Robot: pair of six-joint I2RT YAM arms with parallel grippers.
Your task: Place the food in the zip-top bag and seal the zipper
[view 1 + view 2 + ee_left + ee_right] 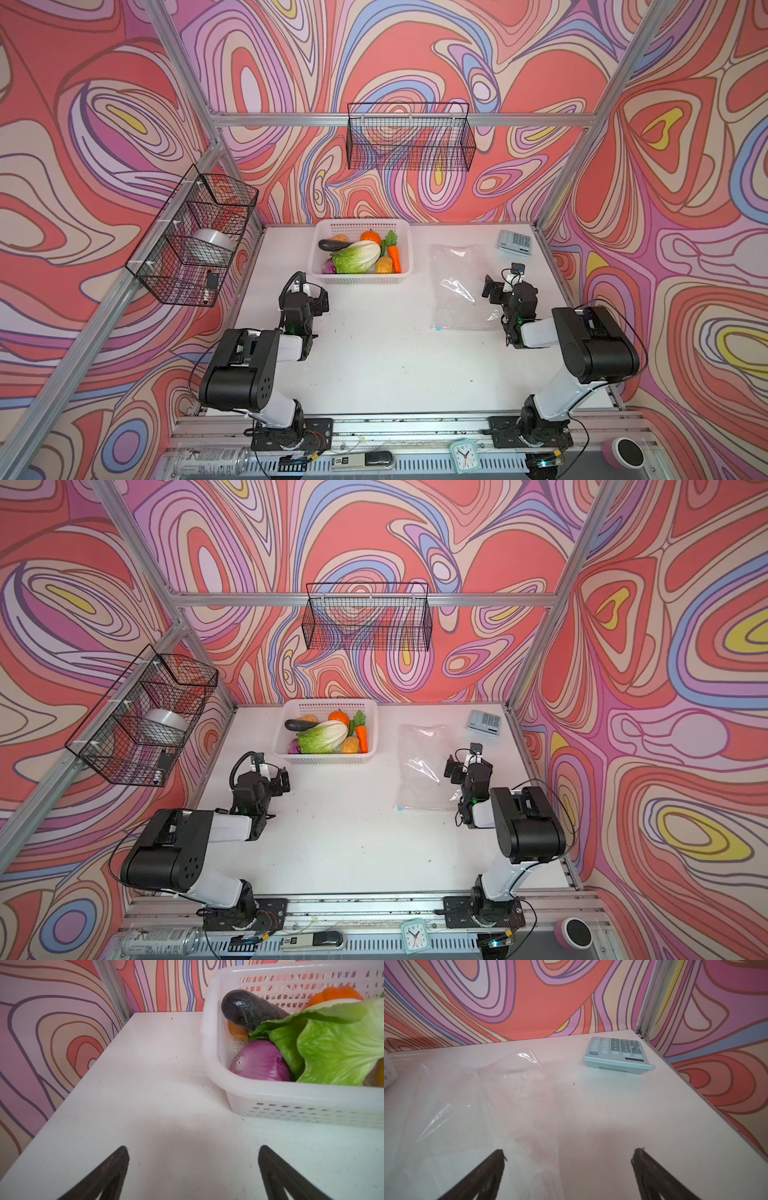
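clear bag point(455, 291), flat on desk point(374, 365) right of white basket point(361, 278) holding toy vegetables point(357, 257): thin, limp, slippery, likely best pinched at mouth edge by blue slider point(439, 328); vegetables probably light, rounded, firm; left claw point(193, 1151) and right claw point(569, 1154) both wide, empty.

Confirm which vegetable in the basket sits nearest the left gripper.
The purple onion, in the white basket's corner facing the left gripper; the eggplant, napa cabbage and carrot lie farther off.
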